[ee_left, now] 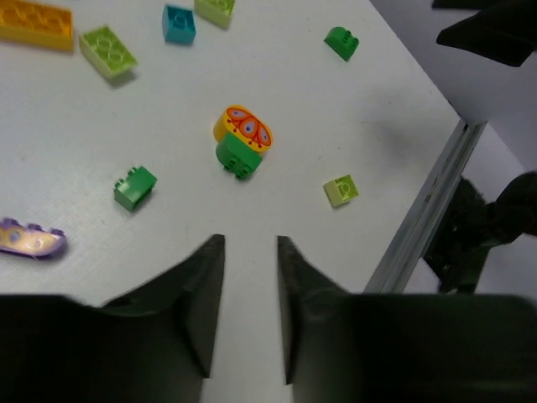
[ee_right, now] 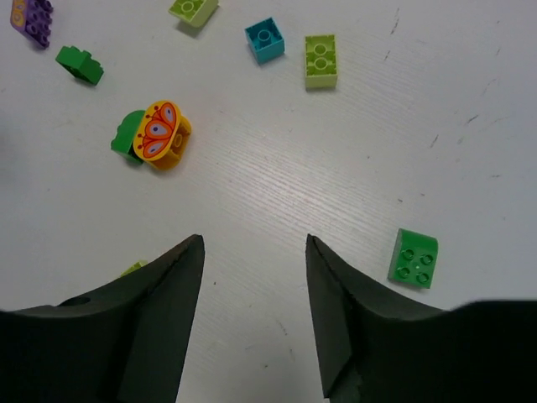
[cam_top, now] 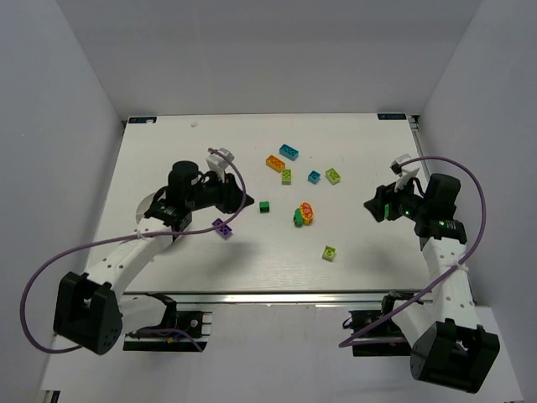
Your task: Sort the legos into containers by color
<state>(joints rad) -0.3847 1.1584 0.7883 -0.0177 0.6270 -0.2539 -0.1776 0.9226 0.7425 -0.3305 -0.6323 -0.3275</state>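
Legos lie scattered mid-table: a cyan brick [cam_top: 289, 152], an orange brick [cam_top: 275, 163], lime bricks [cam_top: 333, 176], a small cyan brick [cam_top: 314, 177], a dark green brick [cam_top: 264, 206], a purple piece [cam_top: 222, 227] and a lime brick [cam_top: 329, 253]. An orange butterfly piece on a green brick [cam_top: 304, 215] [ee_left: 243, 138] [ee_right: 155, 134] sits between the arms. My left gripper [cam_top: 245, 200] [ee_left: 250, 243] hovers left of it, its jaws a narrow gap apart and empty. My right gripper [cam_top: 369, 204] [ee_right: 253, 242] stands wide open and empty to its right. A container is partly in view behind my left arm.
A green square brick [ee_right: 414, 259] lies just right of my right fingers. The table's near edge has a metal rail [ee_left: 428, 210]. White walls enclose the table on three sides.
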